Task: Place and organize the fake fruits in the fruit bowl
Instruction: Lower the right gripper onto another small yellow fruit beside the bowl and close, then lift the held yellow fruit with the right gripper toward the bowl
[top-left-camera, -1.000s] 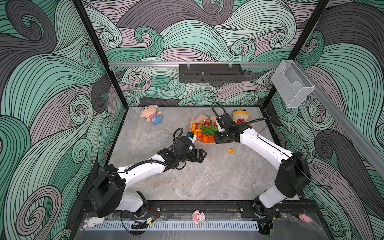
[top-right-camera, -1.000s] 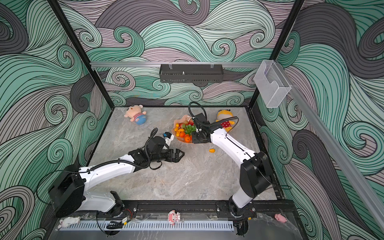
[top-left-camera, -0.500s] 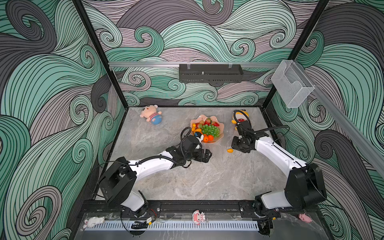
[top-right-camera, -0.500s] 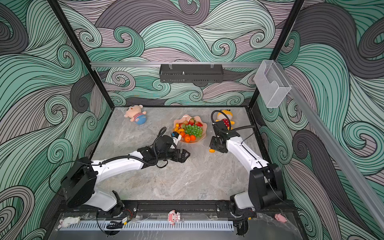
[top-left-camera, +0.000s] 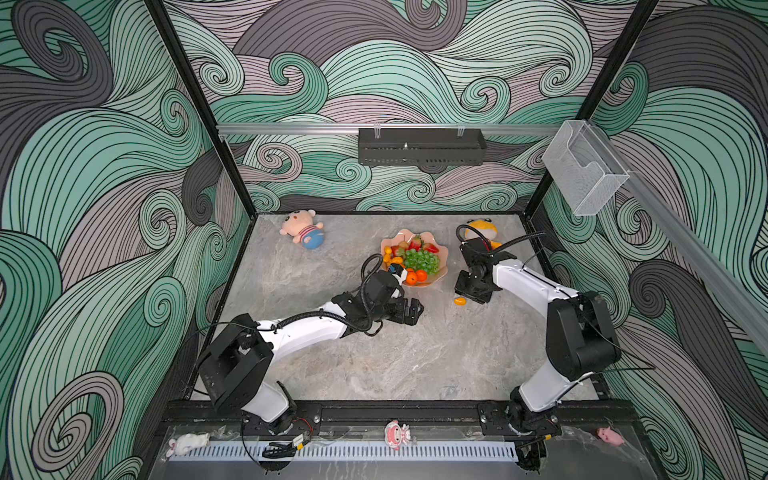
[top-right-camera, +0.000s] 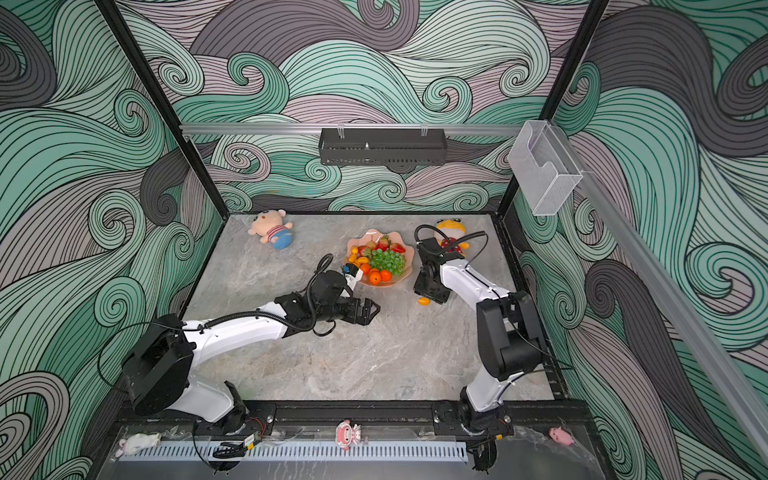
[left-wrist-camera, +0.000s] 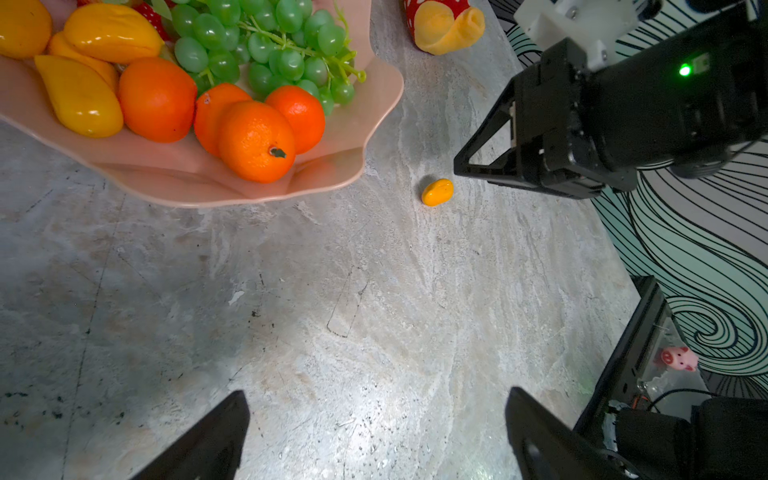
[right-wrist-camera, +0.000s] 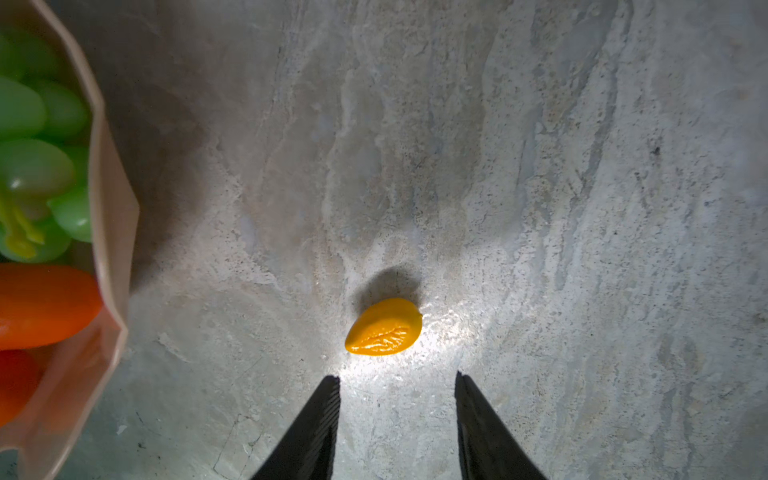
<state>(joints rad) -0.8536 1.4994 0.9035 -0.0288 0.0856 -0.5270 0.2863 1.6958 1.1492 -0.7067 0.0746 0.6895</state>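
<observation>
Your right gripper (right-wrist-camera: 397, 380) hovers with jaws partly spread and empty, the one loose kumquat (right-wrist-camera: 384, 328) just ahead of its tips and the filled bowl (right-wrist-camera: 112, 216) off to its side. Close off centre and the slick oval could squirt away, or clip the rim on the way in. Your left gripper (left-wrist-camera: 378, 399), jaws wide and empty, has the bowl just ahead, where a swing might nudge it.

One glossy salmon-pink scalloped bowl (left-wrist-camera: 187, 183), centre frame in both top views, holds one green plastic grape bunch (top-left-camera: 422, 261), four round orange plastic tangerines (left-wrist-camera: 255, 141) and at least two red plastic strawberries (top-left-camera: 415, 243). One small yellow-orange oval kumquat (top-left-camera: 459, 301) lies lower right of it. Two plush dolls (top-left-camera: 301, 232) lie above.
</observation>
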